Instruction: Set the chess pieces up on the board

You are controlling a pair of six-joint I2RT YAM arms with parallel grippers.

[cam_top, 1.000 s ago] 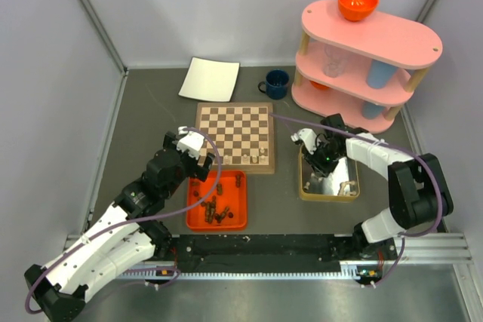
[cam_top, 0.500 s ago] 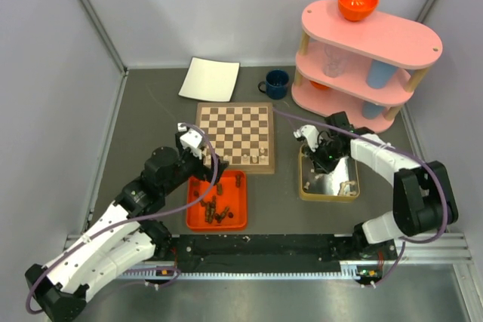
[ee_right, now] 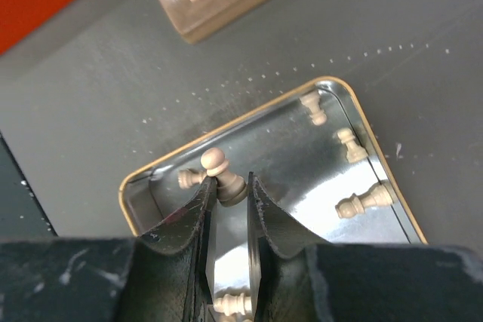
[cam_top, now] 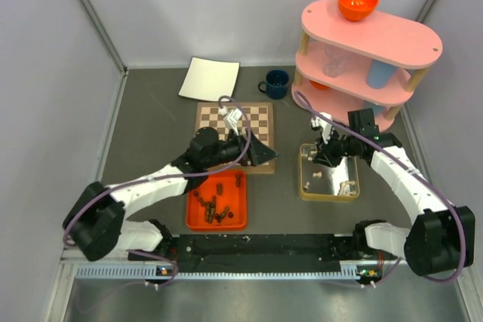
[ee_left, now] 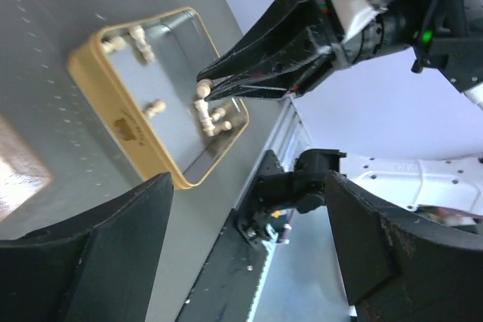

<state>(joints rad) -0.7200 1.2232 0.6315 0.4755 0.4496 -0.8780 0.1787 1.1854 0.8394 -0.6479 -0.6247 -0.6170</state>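
The board (cam_top: 256, 115) lies under the left tool (cam_top: 263, 156), whose fingers stand spread wide. The tin (ee_right: 290, 160) sits below the right tool (ee_right: 229, 194), which pinches a pawn (ee_right: 224, 176) between its tips. Pale pieces (ee_right: 362, 203) lie beneath it.

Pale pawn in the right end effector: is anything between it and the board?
Yes. The left end effector, open, hangs over the board's near right corner, on the side facing the tin where the right end effector pinches the pale pawn.
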